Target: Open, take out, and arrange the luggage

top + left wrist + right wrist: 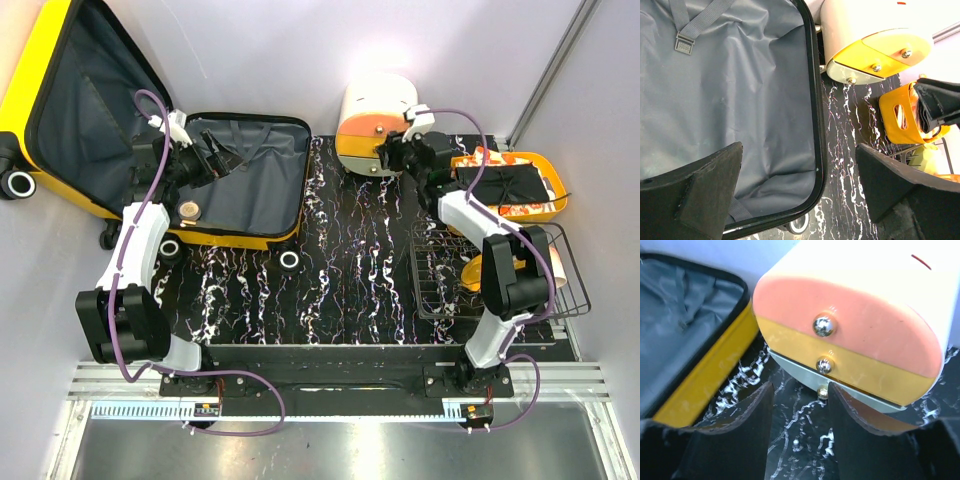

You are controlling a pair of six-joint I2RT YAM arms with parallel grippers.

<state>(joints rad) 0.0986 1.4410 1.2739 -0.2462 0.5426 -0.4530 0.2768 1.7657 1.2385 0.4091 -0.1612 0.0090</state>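
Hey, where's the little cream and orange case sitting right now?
In the top view, the cream and orange case sits at the back of the table, between the open yellow suitcase on the left and the yellow basket on the right.

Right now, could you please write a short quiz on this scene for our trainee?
1. True or false: the suitcase lies shut on the table.
2. What sits just ahead of the right gripper? A) wire basket B) cream case C) yellow basket
3. Fill in: the jaws of the left gripper stand ____.
Key: 1 false; 2 B; 3 open.
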